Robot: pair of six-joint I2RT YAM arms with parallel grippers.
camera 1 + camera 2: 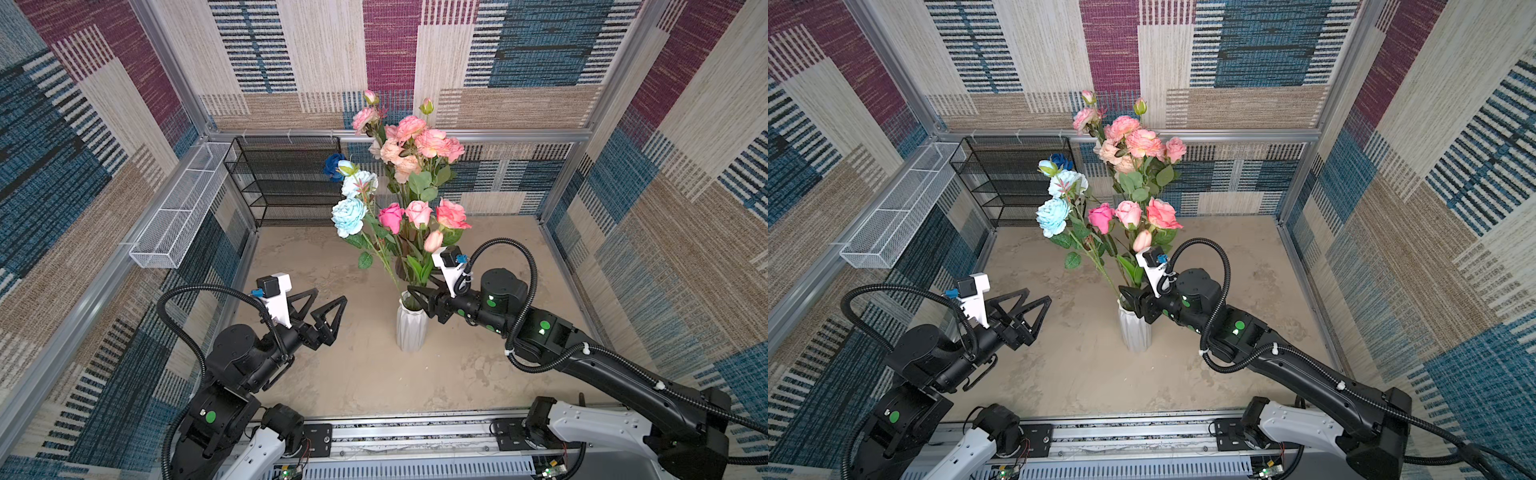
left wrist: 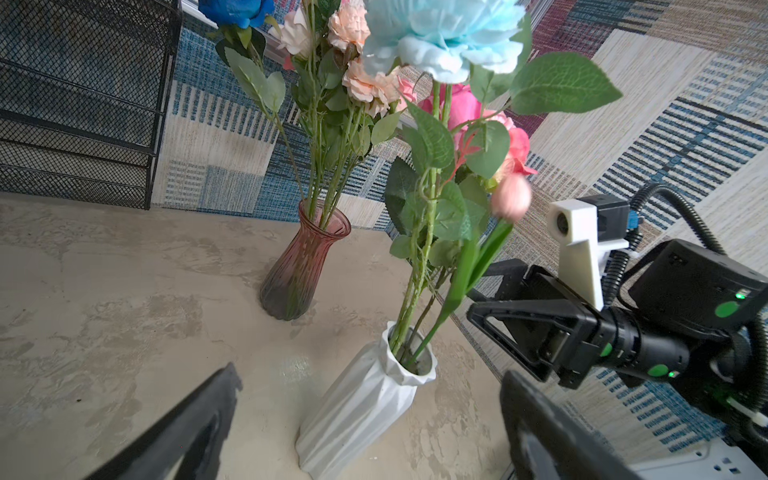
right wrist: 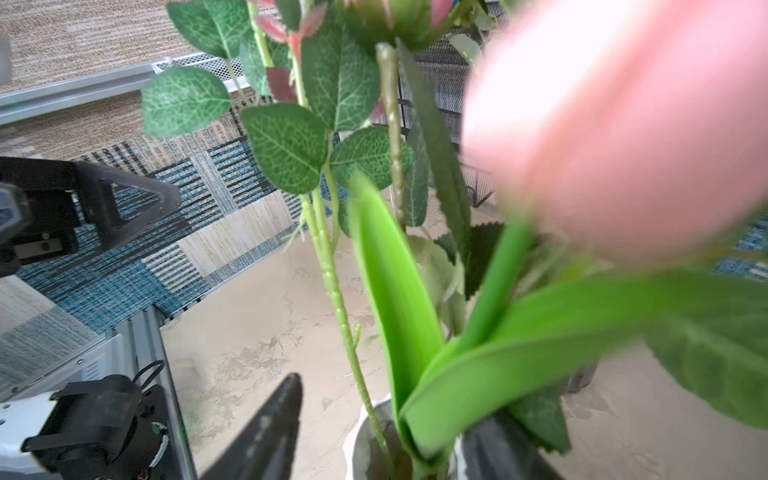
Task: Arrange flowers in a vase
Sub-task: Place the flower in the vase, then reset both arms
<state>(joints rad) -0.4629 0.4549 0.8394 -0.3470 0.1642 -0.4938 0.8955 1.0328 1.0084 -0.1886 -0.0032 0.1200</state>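
Looking this over, I judge the job nearly done: every flower (image 1: 417,212) I see stands in the white vase (image 1: 411,328) or the red vase (image 2: 299,270) behind, none on the table (image 1: 332,374). My right pincer (image 1: 417,297) sits at the white vase's mouth, jaws spread around the tulip (image 1: 433,241) stem. The left pincer (image 1: 330,296) hangs spread, empty.

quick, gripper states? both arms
Left gripper: open, empty.
Right gripper: open, jaws apart around the tulip stem at the white vase.
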